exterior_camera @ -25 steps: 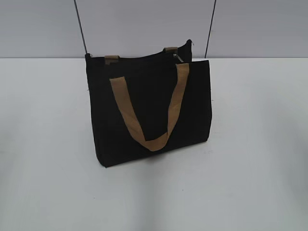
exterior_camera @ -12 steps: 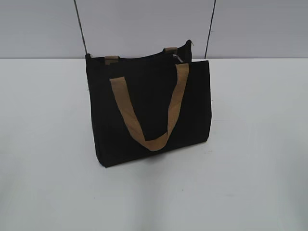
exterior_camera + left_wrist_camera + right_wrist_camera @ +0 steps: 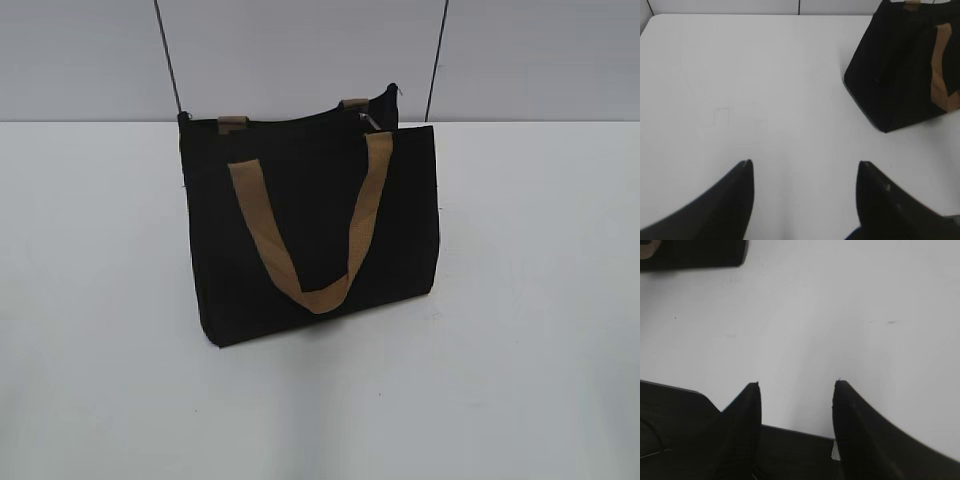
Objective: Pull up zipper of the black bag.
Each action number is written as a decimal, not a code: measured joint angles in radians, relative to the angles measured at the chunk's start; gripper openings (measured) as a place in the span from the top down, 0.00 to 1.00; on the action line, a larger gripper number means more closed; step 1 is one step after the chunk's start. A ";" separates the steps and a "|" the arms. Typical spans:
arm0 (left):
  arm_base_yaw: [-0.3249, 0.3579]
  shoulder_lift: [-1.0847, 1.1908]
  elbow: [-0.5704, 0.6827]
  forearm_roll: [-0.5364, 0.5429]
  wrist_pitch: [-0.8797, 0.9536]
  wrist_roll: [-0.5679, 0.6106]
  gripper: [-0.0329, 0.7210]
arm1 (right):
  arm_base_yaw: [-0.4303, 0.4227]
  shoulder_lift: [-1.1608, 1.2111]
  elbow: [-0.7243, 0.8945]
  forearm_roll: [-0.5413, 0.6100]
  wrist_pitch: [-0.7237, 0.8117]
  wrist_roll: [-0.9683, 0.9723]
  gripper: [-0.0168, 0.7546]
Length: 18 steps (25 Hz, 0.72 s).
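1. In the exterior view, the rectangular black fabric bag [image 3: 310,235] is seen standing upright on the white desk [image 3: 520,330], near its middle. One tan webbing handle [image 3: 305,230] hangs down across the front panel in a U; the stubs of a second tan handle are seen at the top edge. The black zipper [image 3: 369,120], with its small silver pull, is found at the right end of the top edge. Neither hand is seen here.

2. In the left wrist view, the left hand [image 3: 802,167] is shown spread wide and empty above bare desk, with the bag well apart at the upper right.

3. In the right wrist view, the right hand [image 3: 796,386] is shown released, nothing between its black fingers [image 3: 747,410]; a corner of the bag is glimpsed at the top left.
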 joint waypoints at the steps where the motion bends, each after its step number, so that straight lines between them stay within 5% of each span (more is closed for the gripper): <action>1: 0.000 0.000 0.011 -0.006 0.007 0.000 0.31 | 0.000 -0.019 0.000 0.000 0.000 0.000 0.50; 18: 0.000 -0.002 0.057 -0.010 -0.117 -0.002 0.32 | 0.000 -0.149 0.030 0.007 -0.047 0.000 0.50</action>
